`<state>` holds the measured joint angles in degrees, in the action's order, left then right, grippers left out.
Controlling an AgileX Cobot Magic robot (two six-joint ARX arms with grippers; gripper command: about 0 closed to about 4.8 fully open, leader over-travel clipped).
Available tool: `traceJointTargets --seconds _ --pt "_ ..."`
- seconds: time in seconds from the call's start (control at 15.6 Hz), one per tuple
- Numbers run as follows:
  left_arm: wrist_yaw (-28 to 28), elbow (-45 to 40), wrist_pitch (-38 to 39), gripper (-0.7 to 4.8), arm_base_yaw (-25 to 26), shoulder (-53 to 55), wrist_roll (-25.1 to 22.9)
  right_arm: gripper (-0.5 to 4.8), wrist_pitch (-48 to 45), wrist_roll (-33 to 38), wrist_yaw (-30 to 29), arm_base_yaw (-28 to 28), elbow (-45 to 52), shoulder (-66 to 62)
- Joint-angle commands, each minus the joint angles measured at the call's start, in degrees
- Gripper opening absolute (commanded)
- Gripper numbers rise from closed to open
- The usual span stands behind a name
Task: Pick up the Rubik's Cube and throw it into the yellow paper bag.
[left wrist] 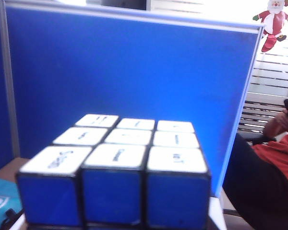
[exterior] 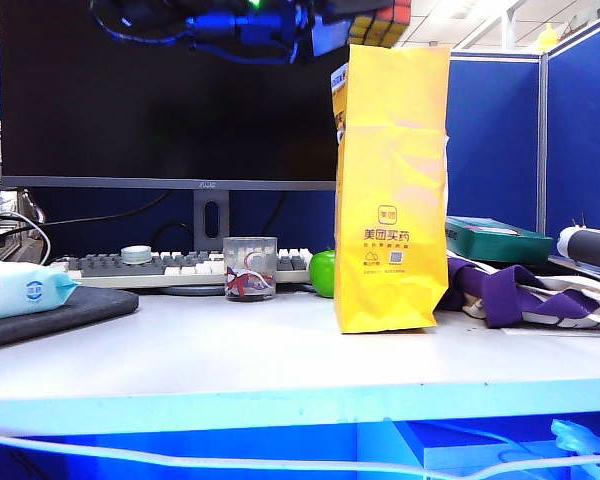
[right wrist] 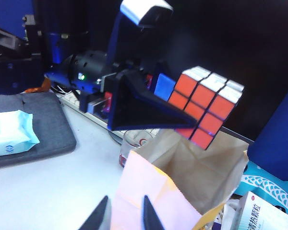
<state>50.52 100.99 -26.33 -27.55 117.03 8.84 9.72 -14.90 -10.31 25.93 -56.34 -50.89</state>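
My left gripper (right wrist: 182, 109) is shut on the Rubik's Cube (right wrist: 206, 105), holding it in the air just above the open mouth of the yellow paper bag (right wrist: 201, 172). The exterior view has the cube (exterior: 380, 22) at the top edge, directly over the tall upright bag (exterior: 392, 190). Seen from the left wrist, the cube (left wrist: 120, 172) fills the lower half with white and blue faces and hides the jaws. My right gripper (right wrist: 125, 213) is open, with its two dark fingers apart over the bag's near wall. It is out of the exterior view.
A glass cup (exterior: 250, 268), a green apple (exterior: 323, 272) and a keyboard (exterior: 170, 266) lie left of the bag, below a dark monitor (exterior: 170, 90). A wipes pack (exterior: 20, 290) rests on a grey pad. A purple cloth bag (exterior: 520, 290) and a green box (exterior: 495, 240) sit to the right.
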Motion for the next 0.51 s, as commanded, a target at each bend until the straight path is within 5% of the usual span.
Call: traceJointTargets --seconds 0.06,0.19,0.26,0.32,0.38,0.51 --pt "1.4 0.4 -2.5 0.17 -0.1 -0.4 0.0 0.95 -1.4 -0.2 -0.1 0.0 -0.4 -0.6" --pt "1.7 0.4 -2.5 0.39 -0.1 -0.3 0.7 0.95 -1.5 -0.2 -0.4 0.0 -0.4 -1.9" --pt "2.4 0.5 -2.6 1.63 -0.1 -0.3 1.7 0.95 -1.4 -0.2 -0.7 0.0 -0.4 -2.1" --pt "1.5 0.5 -2.5 4.25 -0.1 -0.3 3.8 0.95 -1.6 -0.2 -1.7 0.0 -0.4 -2.6" --pt "-0.6 0.5 -1.9 4.79 -0.1 -0.3 5.8 0.95 -1.6 -0.2 -1.9 0.0 -0.4 -2.7" --pt "-1.1 0.5 -1.6 4.79 -0.1 -0.3 6.0 0.95 -1.7 -0.2 -2.8 0.0 -0.4 -2.8"
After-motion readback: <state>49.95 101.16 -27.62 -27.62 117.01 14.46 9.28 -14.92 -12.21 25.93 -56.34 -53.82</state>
